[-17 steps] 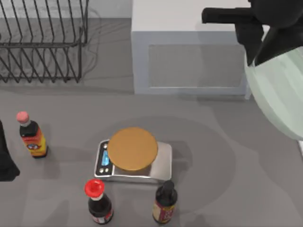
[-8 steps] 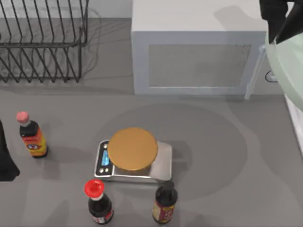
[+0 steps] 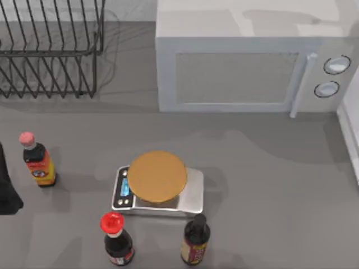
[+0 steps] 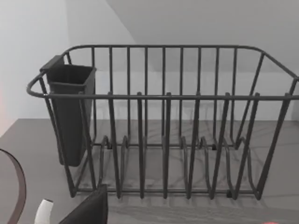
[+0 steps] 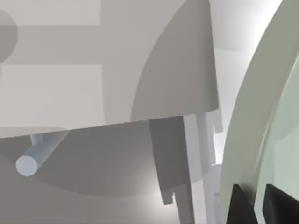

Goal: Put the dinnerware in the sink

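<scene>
My right end effector (image 5: pixel 259 210) is clamped on the plate's (image 5: pixel 252 116) rim off the counter's right edge, near the sink (image 3: pixel 349 143), with release left.

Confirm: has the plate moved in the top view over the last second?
Yes. It slid off toward the right, past the microwave, and has left the top view. The right wrist view has the plate clamped in the right end effector.

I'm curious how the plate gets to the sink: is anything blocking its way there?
Nothing visible does. The right gripper grips the plate by its rim, beside the microwave; the sink rim lies at the table's right edge.
</scene>
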